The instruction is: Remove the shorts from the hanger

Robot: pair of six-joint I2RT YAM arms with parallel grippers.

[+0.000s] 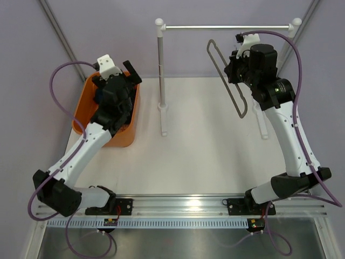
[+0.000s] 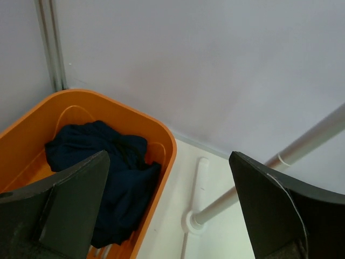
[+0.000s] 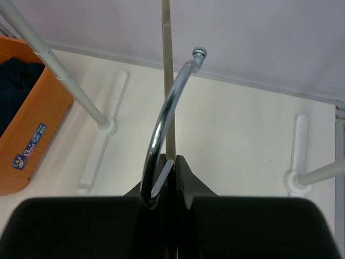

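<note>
The dark navy shorts (image 2: 102,162) lie crumpled inside the orange bin (image 2: 168,141), off the hanger. My left gripper (image 2: 170,208) hovers above the bin's right rim, open and empty; in the top view it (image 1: 127,76) is over the bin (image 1: 128,136). The grey loop hanger (image 1: 241,108) is bare and held in the air below the rail's right part. My right gripper (image 1: 230,68) is shut on it near its hook. In the right wrist view the chrome hook (image 3: 161,116) curves up out of the shut gripper (image 3: 173,168).
The silver rail (image 1: 226,26) with white caps spans the back on two posts with white feet (image 1: 163,116) (image 1: 262,127). The left post (image 2: 280,159) runs close by my left gripper. The bin (image 3: 32,124) is at the table's left, and purple walls are behind.
</note>
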